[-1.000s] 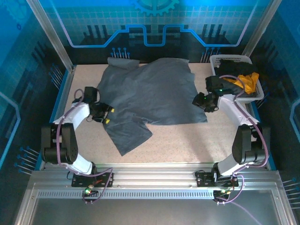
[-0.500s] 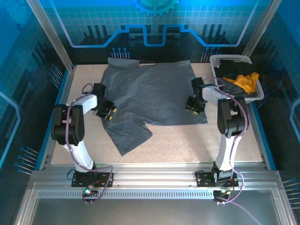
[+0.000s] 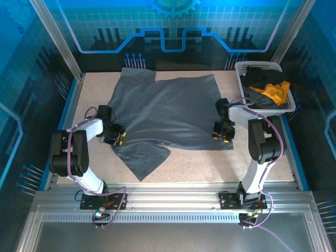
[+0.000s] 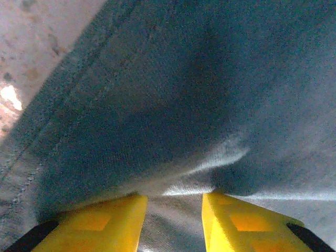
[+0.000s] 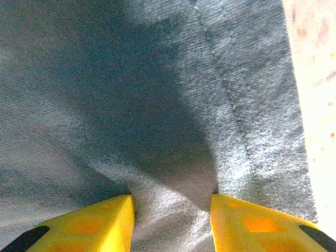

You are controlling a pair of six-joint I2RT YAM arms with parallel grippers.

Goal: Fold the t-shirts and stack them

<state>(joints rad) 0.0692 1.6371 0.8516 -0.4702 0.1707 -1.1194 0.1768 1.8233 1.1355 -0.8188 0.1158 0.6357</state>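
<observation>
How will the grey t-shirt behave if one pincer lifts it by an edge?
Probably floppy: the grey t-shirt lies flat with soft wrinkles and bunches in the left pincer. It would likely drape and hang, not keep shape. Being wide, thin cloth, it seems light, yet may drag on the table.

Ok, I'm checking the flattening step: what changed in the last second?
The left gripper and right gripper drew back toward the near table edge, pulling the slate grey cloth t-shirt with them; its rumpled far part now lies flat. Each has cloth gathered between its yellow fingers. The white plastic lattice basket, with its black shirt and orange-yellow shirt, stayed put.
</observation>
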